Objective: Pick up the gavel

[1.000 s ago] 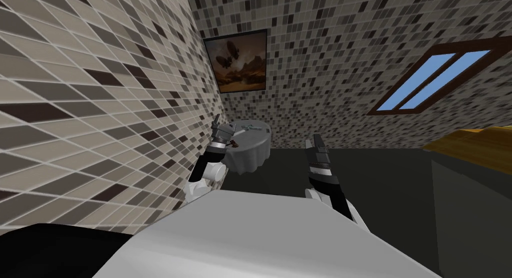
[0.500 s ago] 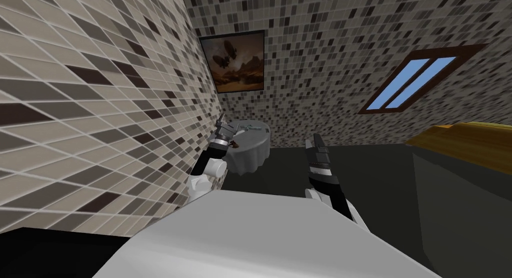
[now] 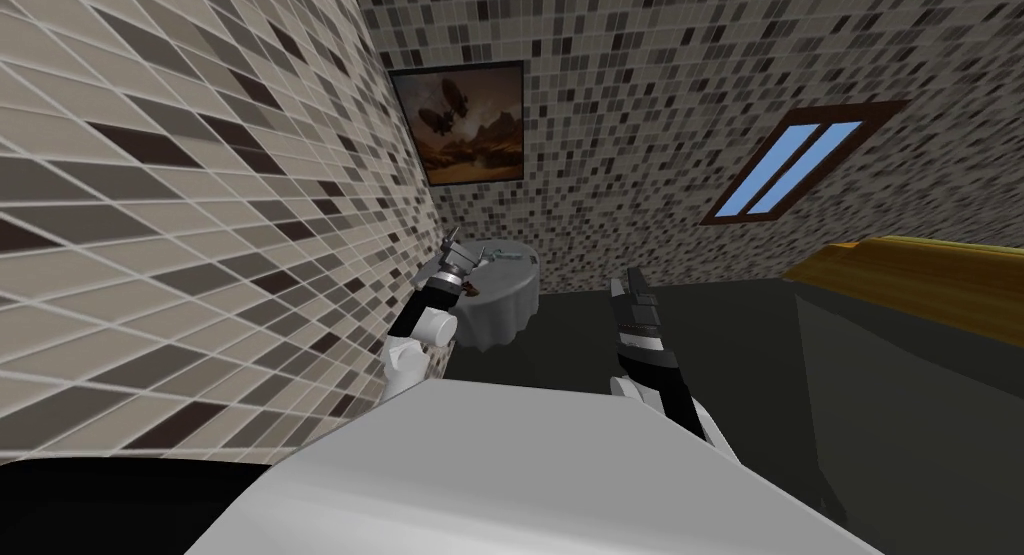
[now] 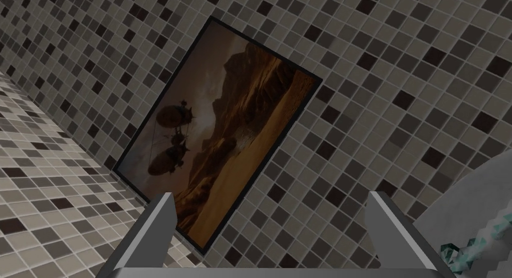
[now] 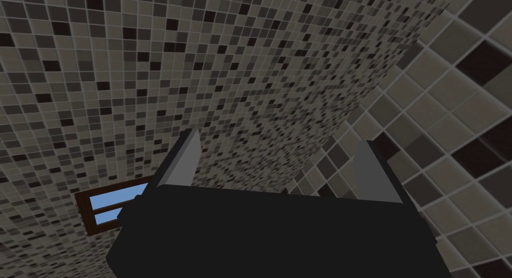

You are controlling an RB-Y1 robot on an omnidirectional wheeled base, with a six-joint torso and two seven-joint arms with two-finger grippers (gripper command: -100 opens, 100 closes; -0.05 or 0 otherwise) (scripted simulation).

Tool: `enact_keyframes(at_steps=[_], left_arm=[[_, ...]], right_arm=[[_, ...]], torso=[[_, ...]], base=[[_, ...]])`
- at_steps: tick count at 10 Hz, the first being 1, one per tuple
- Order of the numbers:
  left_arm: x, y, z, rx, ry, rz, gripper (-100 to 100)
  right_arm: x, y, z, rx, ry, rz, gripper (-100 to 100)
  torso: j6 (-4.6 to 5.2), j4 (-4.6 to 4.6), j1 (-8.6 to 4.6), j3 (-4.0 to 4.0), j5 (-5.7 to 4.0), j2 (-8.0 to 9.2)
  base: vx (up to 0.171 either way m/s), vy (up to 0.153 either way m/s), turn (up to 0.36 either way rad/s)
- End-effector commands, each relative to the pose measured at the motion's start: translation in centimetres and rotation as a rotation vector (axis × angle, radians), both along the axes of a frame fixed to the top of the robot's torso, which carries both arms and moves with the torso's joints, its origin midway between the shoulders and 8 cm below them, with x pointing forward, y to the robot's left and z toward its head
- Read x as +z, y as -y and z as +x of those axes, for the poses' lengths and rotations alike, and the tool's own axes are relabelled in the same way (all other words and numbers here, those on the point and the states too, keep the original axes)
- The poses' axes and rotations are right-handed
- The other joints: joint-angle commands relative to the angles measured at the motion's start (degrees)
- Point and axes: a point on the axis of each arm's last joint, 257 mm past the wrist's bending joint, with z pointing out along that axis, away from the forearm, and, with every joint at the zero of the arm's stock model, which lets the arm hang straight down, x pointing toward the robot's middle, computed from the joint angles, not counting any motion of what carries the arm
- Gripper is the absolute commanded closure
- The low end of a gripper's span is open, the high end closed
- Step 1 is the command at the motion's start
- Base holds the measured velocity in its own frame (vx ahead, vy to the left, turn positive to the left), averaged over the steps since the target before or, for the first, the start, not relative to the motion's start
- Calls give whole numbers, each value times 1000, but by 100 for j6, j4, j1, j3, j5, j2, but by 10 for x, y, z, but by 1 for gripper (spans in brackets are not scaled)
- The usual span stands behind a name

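One round table (image 3: 510, 307), one framed picture (image 3: 462, 124), one window (image 3: 795, 164). One yellow-topped counter (image 3: 930, 279). Two grippers, the left gripper (image 4: 272, 197) and the right gripper (image 5: 278, 138), two fingers each.

Left end effector (image 3: 452, 243) extended forward, spread; right end effector (image 3: 630, 277) spread.

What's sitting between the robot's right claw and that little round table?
Nothing but bare dark floor, going by the head view; the right gripper and the cloth-covered round table stand apart.
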Motion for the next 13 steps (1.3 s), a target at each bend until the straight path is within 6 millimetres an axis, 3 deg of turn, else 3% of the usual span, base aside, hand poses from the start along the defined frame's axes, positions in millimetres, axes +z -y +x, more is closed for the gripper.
enact_keyframes(at_steps=[1, 2, 10, 11, 13], left_arm=[[-8, 1, 5, -1, -40, 3, -100], [-3, 9, 10, -33, -51, -23, -100], [-32, 27, 36, -78, -227, -43, -100], [-28, 37, 42, -109, -242, -63, -100], [-42, 36, 46, -101, -296, -53, -100]], right_arm=[[0, 0, 0, 0, 0, 0, 0], [0, 0, 0, 0, 0, 0, 0], [0, 0, 0, 0, 0, 0, 0], [0, 0, 0, 0, 0, 0, 0], [0, 0, 0, 0, 0, 0, 0]], torso=[[0, 0, 0, 0, 0, 0], [-1, -1, -12, -2, -2, -3], [0, 0, -6, -1, -1, -2], [-1, -1, -16, -3, -3, -6], [-1, -1, -6, -3, -1, -4]], base=[[-12, 35, 17], [-11, 49, -102], [-16, 52, -56], [-15, 61, -76], [-15, 51, -36]])
